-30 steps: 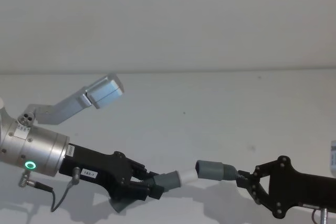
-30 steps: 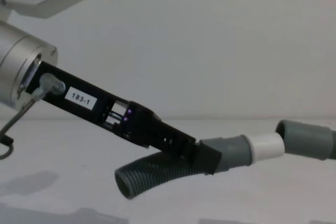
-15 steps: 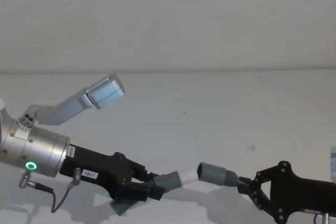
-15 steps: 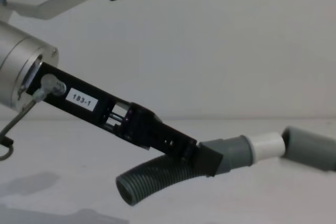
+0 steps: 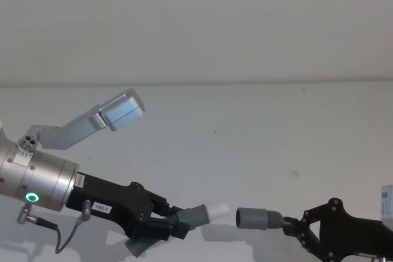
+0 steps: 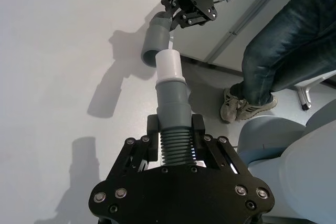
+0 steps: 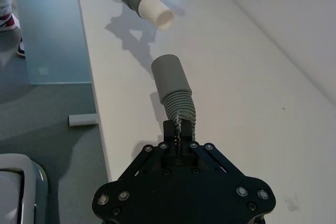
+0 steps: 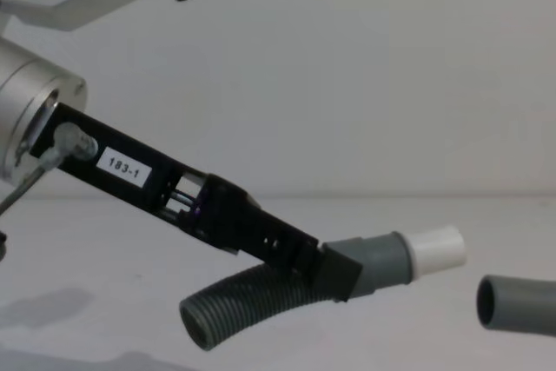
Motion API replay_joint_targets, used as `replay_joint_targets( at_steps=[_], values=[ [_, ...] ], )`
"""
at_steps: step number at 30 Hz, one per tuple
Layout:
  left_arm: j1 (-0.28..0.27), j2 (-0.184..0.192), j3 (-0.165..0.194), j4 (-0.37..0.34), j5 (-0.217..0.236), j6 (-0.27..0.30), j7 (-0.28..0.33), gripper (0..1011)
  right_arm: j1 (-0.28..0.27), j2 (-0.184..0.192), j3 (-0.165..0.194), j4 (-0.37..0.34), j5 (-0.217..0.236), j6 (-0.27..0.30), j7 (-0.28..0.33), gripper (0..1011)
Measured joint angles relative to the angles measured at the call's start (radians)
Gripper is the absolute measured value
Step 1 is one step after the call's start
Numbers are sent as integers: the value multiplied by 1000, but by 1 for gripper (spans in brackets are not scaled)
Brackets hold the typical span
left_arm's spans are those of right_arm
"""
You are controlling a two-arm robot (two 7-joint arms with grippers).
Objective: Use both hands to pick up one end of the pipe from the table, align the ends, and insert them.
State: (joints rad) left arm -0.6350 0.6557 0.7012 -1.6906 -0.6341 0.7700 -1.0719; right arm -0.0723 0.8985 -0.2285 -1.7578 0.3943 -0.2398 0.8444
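Observation:
My left gripper (image 5: 175, 225) is shut on the ribbed pipe (image 8: 243, 297) just behind the grey cuff with the white tip (image 5: 212, 211), held above the table (image 5: 245, 139). In the chest view that cuff (image 8: 408, 254) points right and slightly up from the left gripper (image 8: 334, 271). My right gripper (image 5: 293, 228) is shut on the ribs behind the hollow socket cuff (image 5: 253, 218). A small gap separates the two ends, and the socket (image 8: 512, 303) sits lower than the white tip. In the left wrist view the tip (image 6: 169, 66) is off to the right of the socket's mouth.
A white wall (image 5: 196, 23) rises behind the table. A person's leg in jeans (image 6: 283, 40) and a grey chair (image 6: 283, 150) stand beside the table's front edge. The floor lies past that edge (image 7: 94, 93).
The white tip and the socket were touching; they have drawn apart. The right gripper moved right and down with the socket, and the left gripper sank slightly.

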Motion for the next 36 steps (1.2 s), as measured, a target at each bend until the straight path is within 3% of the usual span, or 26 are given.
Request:
replay_joint_targets(
  at_steps=[10, 36],
  values=[
    [-5, 8, 13, -8, -5, 10, -1, 334, -5, 12, -5, 2, -4, -16, -3, 41],
    [-36, 1, 52, 19, -12, 6, -8, 334, -9, 52, -6, -35, 53, -46, 22, 41]
  ],
)
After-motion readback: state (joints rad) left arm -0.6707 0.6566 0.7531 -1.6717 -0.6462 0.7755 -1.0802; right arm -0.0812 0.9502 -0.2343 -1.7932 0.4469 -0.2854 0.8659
